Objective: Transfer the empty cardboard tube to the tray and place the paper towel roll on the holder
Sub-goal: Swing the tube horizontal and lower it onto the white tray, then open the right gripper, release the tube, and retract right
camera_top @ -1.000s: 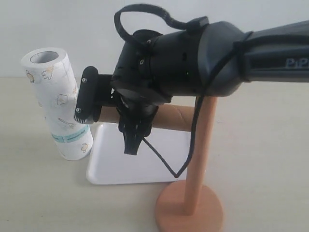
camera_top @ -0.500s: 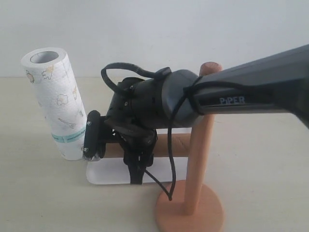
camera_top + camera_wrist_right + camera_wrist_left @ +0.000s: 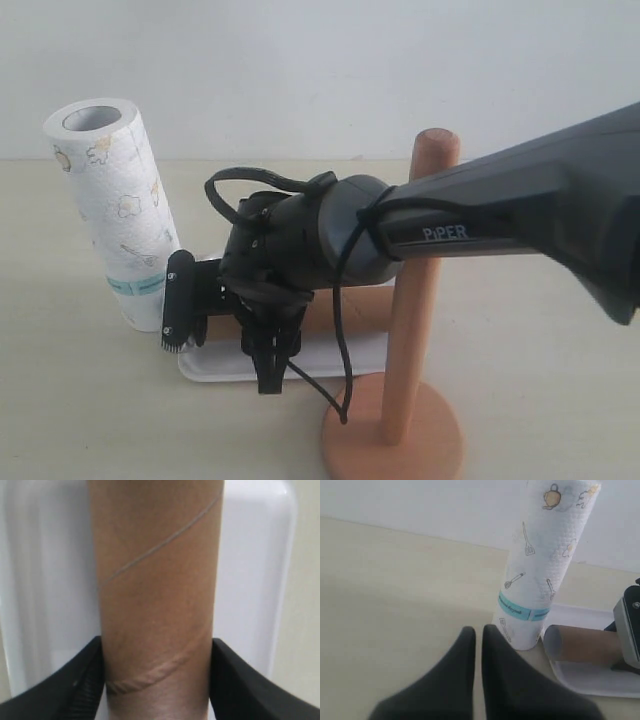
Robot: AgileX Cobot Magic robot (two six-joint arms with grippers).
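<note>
The right arm's black gripper [image 3: 157,695] clasped the plain brown cardboard tube [image 3: 325,310] held sideways, low along the flat white rectangular tray [image 3: 212,364]; whether it rested there was unclear. A clean release would likely mean settling it flat inside the rim, parting the jaws, then lifting clear of the orange-brown wooden post holder [image 3: 415,300]. The left gripper [image 3: 479,641], pinched nearly together and empty, hung near the standing white printed paper towel roll [image 3: 120,210].
</note>
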